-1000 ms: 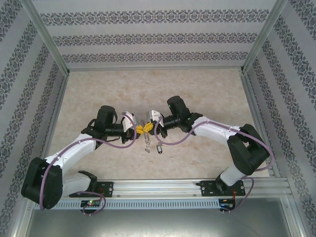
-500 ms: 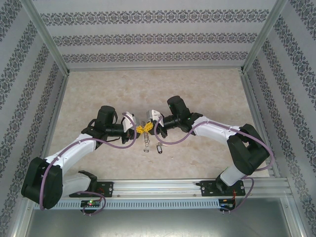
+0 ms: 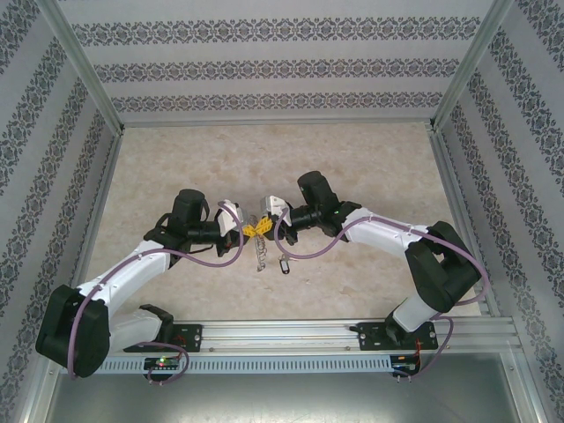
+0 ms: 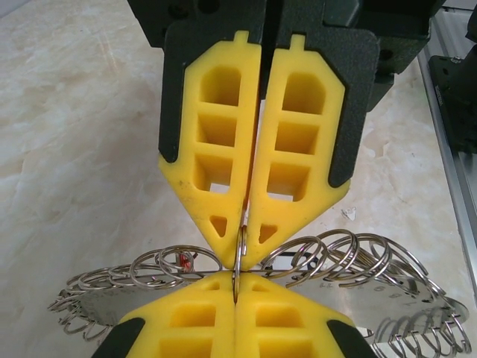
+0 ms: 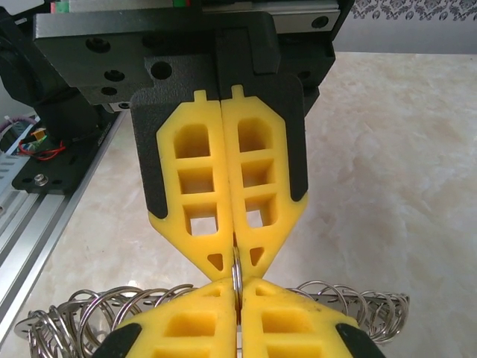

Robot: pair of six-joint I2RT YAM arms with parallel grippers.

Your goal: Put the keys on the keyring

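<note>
1. Between the two arms, at mid-table, the left gripper and the right gripper meet tip to tip, both clamped on one small ring of the keyring.
2. From there the keyring runs toward the near edge.
3. The dark-tagged key lies on the table just beside it, on the right arm's side; I judge the right gripper is nearer.

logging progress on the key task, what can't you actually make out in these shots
Left wrist view: red key is only a red speck behind the keyring; threaded or not, unclear.
Top view: dark key too small to tell if attached.
Left wrist view: keyring's lower part hidden by the left tool and the bottom edge.
</note>
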